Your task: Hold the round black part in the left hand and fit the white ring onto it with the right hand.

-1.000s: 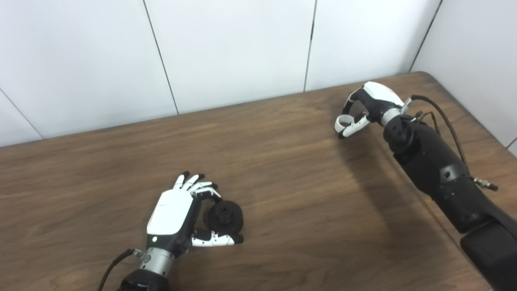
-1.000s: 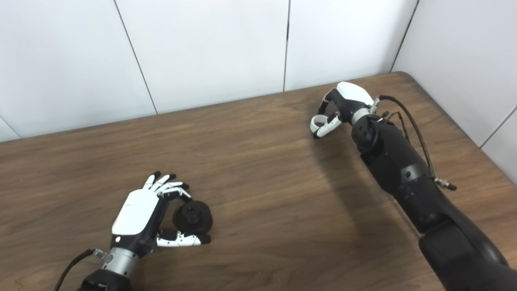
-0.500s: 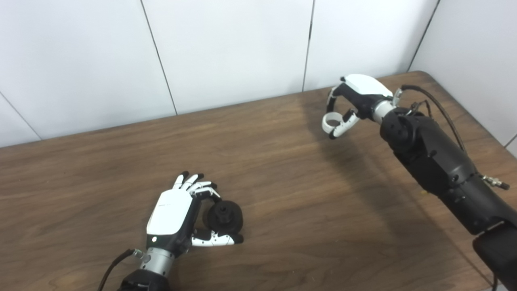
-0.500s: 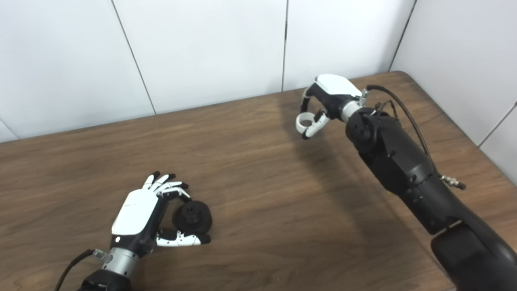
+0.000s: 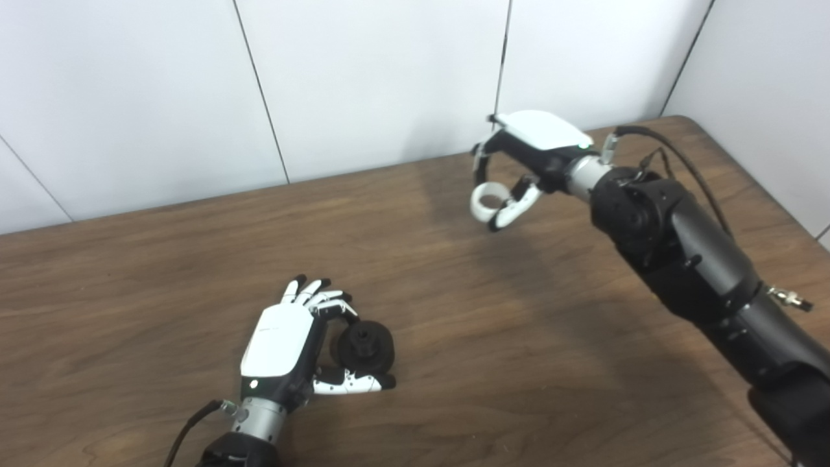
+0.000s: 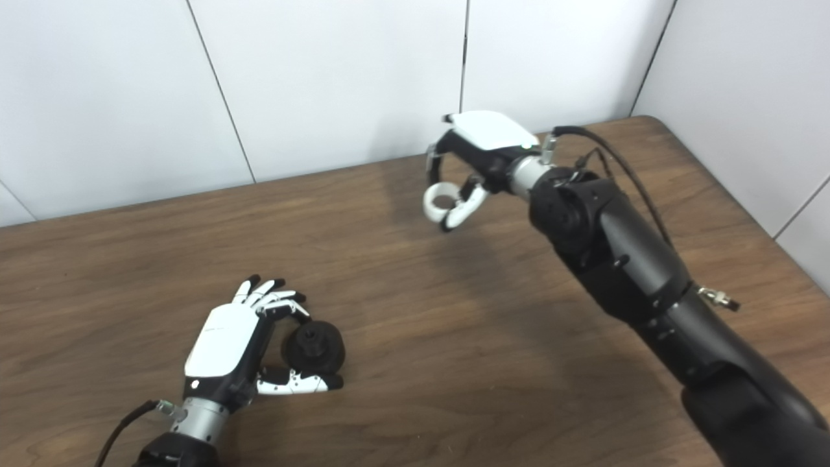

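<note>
Moved: right hand, pinching white ring, comes off the far corner toward 8 o'clock | left hand cups round black part on table | step: carrying ring, well apart | next: align over hub.

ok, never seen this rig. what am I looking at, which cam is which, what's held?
It is a humanoid robot at a wooden table. Both pictures come from two cameras side by side on its head, so they show one scene from slightly different spots. The arms enter from the bottom edge. The left hand lies low at the table, its fingers curled around the round black part. The right hand is raised above the far side, pinching the white ring between fingers and thumb. The ring is not on the part yet; the two are well apart.
</note>
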{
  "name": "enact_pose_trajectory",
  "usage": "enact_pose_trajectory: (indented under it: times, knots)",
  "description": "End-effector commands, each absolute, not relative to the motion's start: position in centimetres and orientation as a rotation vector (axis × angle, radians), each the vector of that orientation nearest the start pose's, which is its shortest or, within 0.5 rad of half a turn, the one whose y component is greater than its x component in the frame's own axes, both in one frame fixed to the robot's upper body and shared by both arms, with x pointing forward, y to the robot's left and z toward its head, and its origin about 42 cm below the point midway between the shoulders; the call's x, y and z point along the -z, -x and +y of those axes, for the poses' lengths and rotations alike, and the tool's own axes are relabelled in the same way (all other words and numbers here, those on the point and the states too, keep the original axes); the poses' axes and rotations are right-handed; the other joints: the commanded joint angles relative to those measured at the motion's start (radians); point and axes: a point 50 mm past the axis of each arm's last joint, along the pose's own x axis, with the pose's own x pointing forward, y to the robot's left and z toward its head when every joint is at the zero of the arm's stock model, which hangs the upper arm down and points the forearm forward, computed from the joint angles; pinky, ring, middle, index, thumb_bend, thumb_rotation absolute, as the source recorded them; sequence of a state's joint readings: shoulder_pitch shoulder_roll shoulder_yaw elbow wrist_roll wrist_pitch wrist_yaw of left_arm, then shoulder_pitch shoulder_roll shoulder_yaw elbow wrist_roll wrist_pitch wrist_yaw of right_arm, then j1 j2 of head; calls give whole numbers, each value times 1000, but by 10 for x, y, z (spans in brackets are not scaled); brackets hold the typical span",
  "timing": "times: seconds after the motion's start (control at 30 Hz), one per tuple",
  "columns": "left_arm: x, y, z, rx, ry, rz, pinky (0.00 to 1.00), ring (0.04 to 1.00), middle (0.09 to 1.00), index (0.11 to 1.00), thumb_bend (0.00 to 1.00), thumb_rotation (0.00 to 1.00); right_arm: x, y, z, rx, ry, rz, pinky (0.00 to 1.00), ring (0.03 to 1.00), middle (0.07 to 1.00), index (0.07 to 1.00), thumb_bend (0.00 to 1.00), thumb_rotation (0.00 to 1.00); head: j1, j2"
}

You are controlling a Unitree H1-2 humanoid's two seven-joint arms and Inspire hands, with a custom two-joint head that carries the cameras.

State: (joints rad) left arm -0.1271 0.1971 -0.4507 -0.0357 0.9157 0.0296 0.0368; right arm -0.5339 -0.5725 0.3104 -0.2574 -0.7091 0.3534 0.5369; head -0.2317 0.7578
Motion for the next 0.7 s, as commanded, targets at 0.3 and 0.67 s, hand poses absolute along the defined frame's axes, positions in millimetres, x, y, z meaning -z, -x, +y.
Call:
enact_pose_trajectory:
  times: [0.3,0.67]
  knots:
    - [-108,-292,130,394,-1139,-273,1000,914,781,483,524,48,-331,-358,-204,-469,1349,-335,1000,1000,814,482,526,140,77,10]
    - [-107,-292,121,395,-1141,-276,1000,917,779,482,524,49,-321,-331,-174,-597,1301,-363,1000,1000,815,481,526,140,139,19]
